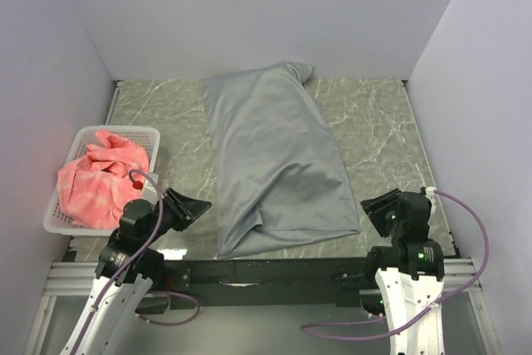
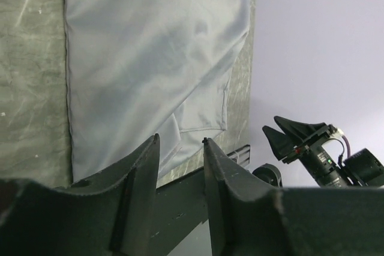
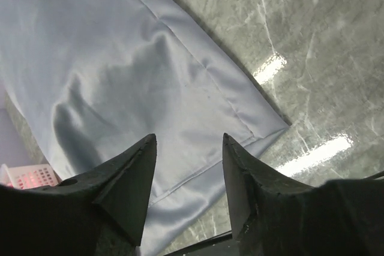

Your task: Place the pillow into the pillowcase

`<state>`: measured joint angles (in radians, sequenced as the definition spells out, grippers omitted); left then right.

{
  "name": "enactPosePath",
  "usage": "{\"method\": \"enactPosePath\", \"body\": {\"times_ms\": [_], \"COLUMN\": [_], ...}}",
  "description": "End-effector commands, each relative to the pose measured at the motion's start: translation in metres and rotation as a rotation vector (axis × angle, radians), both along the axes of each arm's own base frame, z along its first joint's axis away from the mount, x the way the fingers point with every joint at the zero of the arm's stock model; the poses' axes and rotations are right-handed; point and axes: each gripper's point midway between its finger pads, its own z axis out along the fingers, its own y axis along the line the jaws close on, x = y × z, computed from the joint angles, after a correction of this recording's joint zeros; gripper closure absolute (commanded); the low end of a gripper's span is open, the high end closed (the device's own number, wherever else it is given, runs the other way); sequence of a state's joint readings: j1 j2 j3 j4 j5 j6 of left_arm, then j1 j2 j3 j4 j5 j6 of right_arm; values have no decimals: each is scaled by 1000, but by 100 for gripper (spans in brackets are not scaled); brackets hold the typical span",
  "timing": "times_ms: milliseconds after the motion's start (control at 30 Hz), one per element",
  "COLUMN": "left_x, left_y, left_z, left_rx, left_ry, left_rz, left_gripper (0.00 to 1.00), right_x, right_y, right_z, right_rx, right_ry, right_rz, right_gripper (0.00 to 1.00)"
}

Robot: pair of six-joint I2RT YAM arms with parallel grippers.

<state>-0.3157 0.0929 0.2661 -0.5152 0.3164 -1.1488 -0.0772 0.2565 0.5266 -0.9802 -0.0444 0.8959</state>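
Note:
The grey pillowcase [image 1: 270, 160] lies lengthwise down the middle of the table, mostly flat with a few folds, with its open hem end near the front edge. It also shows in the left wrist view [image 2: 150, 58] and the right wrist view [image 3: 132, 70]. The cream pillow is not visible anywhere; it is hidden or out of view. My left gripper [image 1: 199, 208] is open and empty, hovering left of the pillowcase's near corner. My right gripper [image 1: 371, 205] is open and empty, just right of the pillowcase's near right corner. Neither touches the fabric.
A white lattice basket [image 1: 58, 214] holding a pink-red checked cloth [image 1: 96, 180] stands at the front left, right beside my left arm. The marbled green table [image 1: 374, 130] is walled in at the back and both sides. A black rail [image 1: 274, 272] runs along the front edge.

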Motion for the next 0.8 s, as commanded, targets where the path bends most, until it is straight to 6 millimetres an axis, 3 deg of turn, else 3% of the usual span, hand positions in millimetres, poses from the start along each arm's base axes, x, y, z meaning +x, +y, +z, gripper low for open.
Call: {"method": "enactPosePath", "body": {"times_ms": [0, 233, 400, 533, 600, 667, 700, 733, 767], "left_x": [7, 21, 33, 46, 46, 49, 51, 53, 53], "left_y": [4, 5, 2, -3, -18, -29, -33, -38, -44], "left_z": [16, 13, 2, 2, -3, 4, -2, 6, 2], "left_rx": [13, 42, 69, 108, 141, 186, 228, 236, 277], "left_ry": [-25, -11, 21, 13, 26, 1, 21, 6, 5], "left_rz": [30, 56, 68, 106, 72, 73, 79, 80, 75], "left_gripper": [59, 59, 58, 58, 57, 57, 56, 55, 55], "right_x": [8, 28, 35, 39, 41, 41, 44, 43, 42], "right_y": [1, 19, 20, 18, 19, 36, 31, 38, 39], "right_z": [21, 23, -8, -33, -47, -50, -52, -54, -56], "right_rx": [-12, 4, 10, -31, -49, -59, -104, -119, -129], "right_ry": [-62, -114, -60, 7, 70, 88, 112, 126, 147], "right_rz": [20, 170, 169, 158, 143, 182, 151, 182, 178], "right_gripper": [44, 49, 59, 61, 61, 60, 60, 60, 59]}}
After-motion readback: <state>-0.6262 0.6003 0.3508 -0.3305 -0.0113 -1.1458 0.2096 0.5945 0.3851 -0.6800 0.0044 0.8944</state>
